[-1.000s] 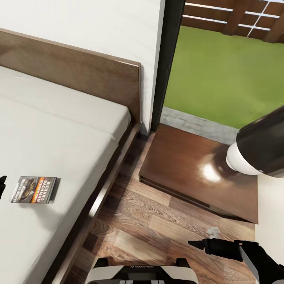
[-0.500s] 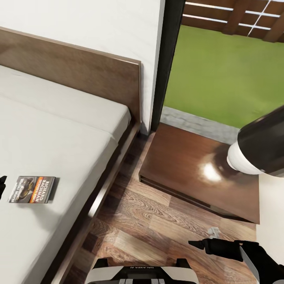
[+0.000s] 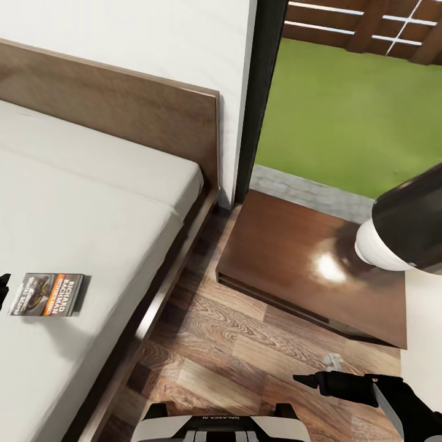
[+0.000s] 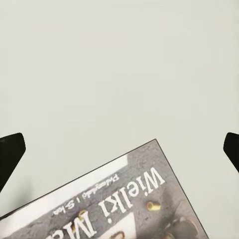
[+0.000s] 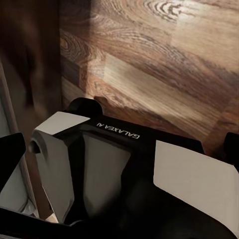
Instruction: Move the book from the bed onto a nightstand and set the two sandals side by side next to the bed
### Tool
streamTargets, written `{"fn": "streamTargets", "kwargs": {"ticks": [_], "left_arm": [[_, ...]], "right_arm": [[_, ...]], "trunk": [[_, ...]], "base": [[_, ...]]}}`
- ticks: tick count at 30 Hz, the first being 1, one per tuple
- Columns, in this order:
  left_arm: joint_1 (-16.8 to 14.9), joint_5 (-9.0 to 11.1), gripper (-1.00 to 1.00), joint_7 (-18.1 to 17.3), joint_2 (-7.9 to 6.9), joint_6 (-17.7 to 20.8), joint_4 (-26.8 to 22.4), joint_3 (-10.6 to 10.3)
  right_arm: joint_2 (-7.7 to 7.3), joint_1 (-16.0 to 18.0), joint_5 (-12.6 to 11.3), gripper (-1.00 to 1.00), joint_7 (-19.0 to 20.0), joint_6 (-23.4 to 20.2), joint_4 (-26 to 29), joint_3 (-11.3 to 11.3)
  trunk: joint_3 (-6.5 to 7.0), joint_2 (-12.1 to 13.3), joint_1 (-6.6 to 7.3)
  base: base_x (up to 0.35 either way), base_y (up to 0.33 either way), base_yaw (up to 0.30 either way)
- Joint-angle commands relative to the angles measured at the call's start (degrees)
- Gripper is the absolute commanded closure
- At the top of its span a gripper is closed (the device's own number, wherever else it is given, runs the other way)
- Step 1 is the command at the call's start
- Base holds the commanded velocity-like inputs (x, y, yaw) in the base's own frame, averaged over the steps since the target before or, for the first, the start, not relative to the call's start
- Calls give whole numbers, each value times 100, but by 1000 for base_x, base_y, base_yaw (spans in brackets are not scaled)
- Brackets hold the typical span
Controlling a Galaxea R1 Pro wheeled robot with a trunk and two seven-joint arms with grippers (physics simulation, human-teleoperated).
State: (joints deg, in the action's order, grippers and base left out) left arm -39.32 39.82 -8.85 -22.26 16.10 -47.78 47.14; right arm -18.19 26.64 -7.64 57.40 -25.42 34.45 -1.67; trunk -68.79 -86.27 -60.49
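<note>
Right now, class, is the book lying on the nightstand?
No, the book lies flat on the bed, while the nightstand top is bare.

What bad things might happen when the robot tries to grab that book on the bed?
The book is thin and lies flat on the soft bed, so the open left gripper might slide over it or just push it along. In the left wrist view the book sits toward the bottom, so the grab may miss. Carrying it to the nightstand, it might slip out.
</note>
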Motion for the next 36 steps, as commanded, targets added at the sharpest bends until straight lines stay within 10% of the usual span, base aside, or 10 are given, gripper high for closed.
{"fn": "streamTargets", "kwargs": {"ticks": [1, 36], "left_arm": [[-5, 43, -100, -21, 2, 51, -2, 22], [-5, 43, -100, -20, 2, 51, -3, 15]], "right_arm": [[-1, 1, -36, -100, 8, -49, 0, -3], [-4, 1, -36, -100, 8, -49, 0, -9]], "trunk": [[-20, -42, -22], [-236, -523, -285]], "base": [[0, 0, 0], [0, 0, 0]]}}
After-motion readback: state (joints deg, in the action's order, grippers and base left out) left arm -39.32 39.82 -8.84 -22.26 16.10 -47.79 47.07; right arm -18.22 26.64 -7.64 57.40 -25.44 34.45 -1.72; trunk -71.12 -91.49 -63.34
